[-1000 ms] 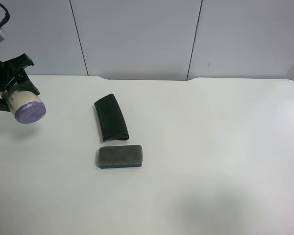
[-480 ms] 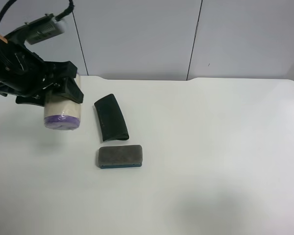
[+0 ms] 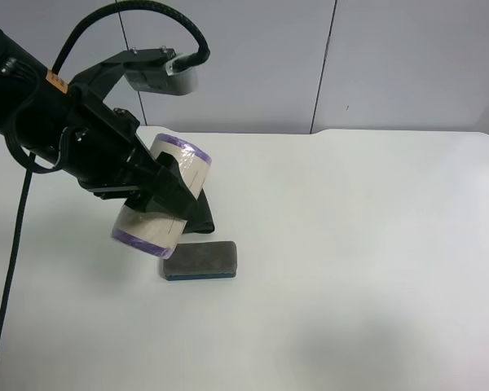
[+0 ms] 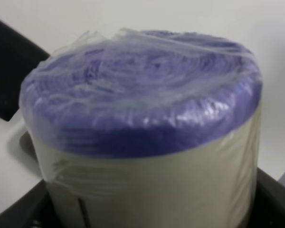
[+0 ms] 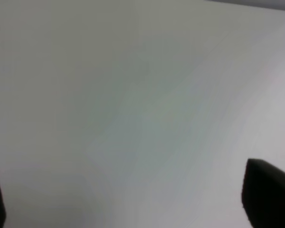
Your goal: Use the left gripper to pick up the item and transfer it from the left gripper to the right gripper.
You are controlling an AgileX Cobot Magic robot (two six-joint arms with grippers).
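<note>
Left gripper (image 3: pixel 169 198): clamped across the cream middle of the roll (image 3: pixel 149 230), lifted clear of the table (image 3: pixel 350 244), above the pouch (image 3: pixel 202 221) and eraser (image 3: pixel 200 261). Long axis tilted, one purple end raised toward the wall, the other dipped toward the table; both ends free to take. Right gripper (image 5: pixel 133 204): spread wide, empty, only table surface showing between. Outside the high view, so probably well apart from the roll; bearing cannot be told.

The high camera overlooked the table (image 3: pixel 375 244). The left wrist camera closely faced the roll (image 4: pixel 147 142), seen by both. The right wrist camera faced the tabletop.
</note>
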